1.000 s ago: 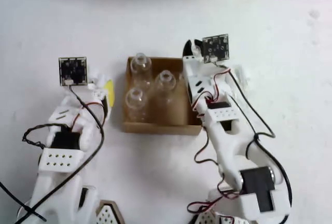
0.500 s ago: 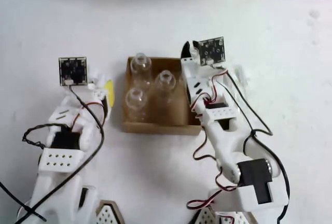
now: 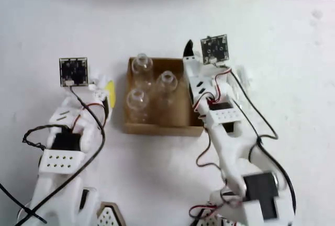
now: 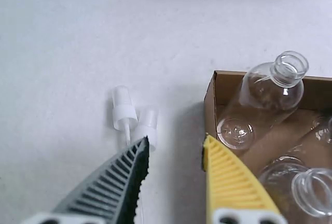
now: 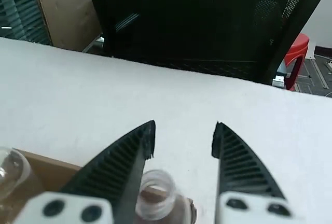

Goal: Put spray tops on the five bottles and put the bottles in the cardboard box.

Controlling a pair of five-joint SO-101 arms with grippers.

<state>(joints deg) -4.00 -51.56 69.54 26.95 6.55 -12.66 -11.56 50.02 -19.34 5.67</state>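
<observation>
Roughly in the middle of the bench point(image 3: 157, 22) sits the cardboard box point(image 3: 157, 127), open at the top. Four clear bottles point(image 3: 166, 79) stand upright in it, all with bare necks: one in the 11 o'clock corner, one toward 1 o'clock, one near 8 o'clock and one in the 2 o'clock corner. The left tool point(image 4: 175, 143) rests at the box's 9 o'clock side, just beside the left wall. Its grey and yellow fingers are apart with nothing between them. Two white spray tops point(image 4: 124, 112) lie side by side on the bench just past the grey fingertip, close to the box's outer wall. The right tool point(image 5: 184, 130) is over the box's 2 o'clock corner, above the right wall. Its two black fingers are spread and hold nothing. Below the gap between them is the open neck of a bottle point(image 5: 154, 189), with cardboard showing beside it. In the high view, that tool point(image 3: 189, 51) pokes out just past the box's far edge.
</observation>
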